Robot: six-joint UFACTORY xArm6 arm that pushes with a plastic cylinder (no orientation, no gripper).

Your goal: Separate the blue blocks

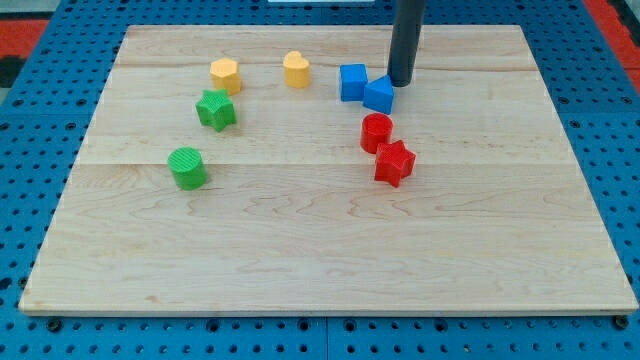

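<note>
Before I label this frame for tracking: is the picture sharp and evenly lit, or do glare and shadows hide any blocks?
Camera view: sharp and evenly lit, no glare on the wooden board; shadows are soft and short. My tip sits at the upper right of the right blue block, which touches the left blue block; their shared edge stays readable.

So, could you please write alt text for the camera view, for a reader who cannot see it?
My tip touches the top-right of two touching blue blocks on a wooden board. Two red blocks sit below them; two yellow and two green blocks lie left.
</note>
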